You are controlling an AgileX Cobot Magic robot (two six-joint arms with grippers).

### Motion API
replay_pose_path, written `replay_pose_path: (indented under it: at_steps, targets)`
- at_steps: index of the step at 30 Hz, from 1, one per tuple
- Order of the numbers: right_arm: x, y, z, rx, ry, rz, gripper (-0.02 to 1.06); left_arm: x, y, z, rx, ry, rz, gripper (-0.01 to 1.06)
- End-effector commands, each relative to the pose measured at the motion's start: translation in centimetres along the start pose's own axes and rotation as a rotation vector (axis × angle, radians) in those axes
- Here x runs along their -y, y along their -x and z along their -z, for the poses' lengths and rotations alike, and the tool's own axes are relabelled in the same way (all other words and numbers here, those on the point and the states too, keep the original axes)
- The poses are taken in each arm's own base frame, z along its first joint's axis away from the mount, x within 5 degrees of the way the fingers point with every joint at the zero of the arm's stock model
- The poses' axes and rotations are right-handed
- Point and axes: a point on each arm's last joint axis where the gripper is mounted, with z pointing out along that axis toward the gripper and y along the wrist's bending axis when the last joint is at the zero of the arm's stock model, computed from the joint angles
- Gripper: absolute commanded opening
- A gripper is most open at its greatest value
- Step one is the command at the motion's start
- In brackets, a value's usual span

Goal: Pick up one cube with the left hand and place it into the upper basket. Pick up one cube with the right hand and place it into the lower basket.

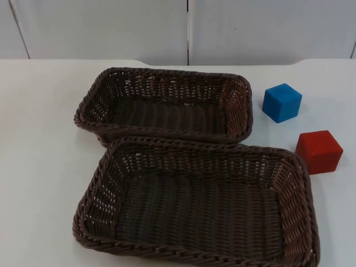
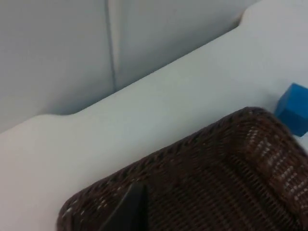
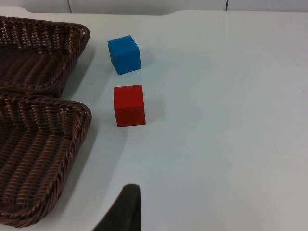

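Two brown wicker baskets on a white table point(image 1: 39, 167): upper basket point(image 1: 167, 75) far, lower basket point(image 1: 200, 147) near, touching. Just right of them, blue cube point(image 1: 282, 102) farther, red cube point(image 1: 319, 151) nearer, slightly apart. Likely light, rigid, matte; best pinched across opposite flat faces. Left gripper above the upper basket, right gripper near the cubes; finger state impossible to tell.

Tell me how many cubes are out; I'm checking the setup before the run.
2, both on the table right of the baskets: the blue cube beside the upper basket, the red cube beside the lower basket.
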Motion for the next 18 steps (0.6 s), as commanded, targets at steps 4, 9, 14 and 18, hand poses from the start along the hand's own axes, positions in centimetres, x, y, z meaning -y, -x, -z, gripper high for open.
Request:
replay_pose_path:
  at_steps: [4, 9, 14, 18]
  targets:
    - [0.0, 0.0, 0.0, 0.010, -0.002, -0.002, 1.05, 2.4, 0.9, -2.2, -0.007, -0.044, -0.071, 1.05]
    - [0.0, 0.0, 0.0, 0.010, -0.002, -0.002, 1.05, 4.6, 1.1, -4.9, -0.031, -0.078, -0.143, 1.05]
    - [0.0, 0.0, 0.0, 0.010, -0.002, -0.002, 1.05, 6.6, 1.4, -7.5, -0.040, -0.117, -0.182, 1.05]
    - [0.0, 0.0, 0.0, 0.010, -0.002, -0.002, 1.05, 9.0, 1.4, -10.1, -0.046, -0.163, -0.227, 1.05]
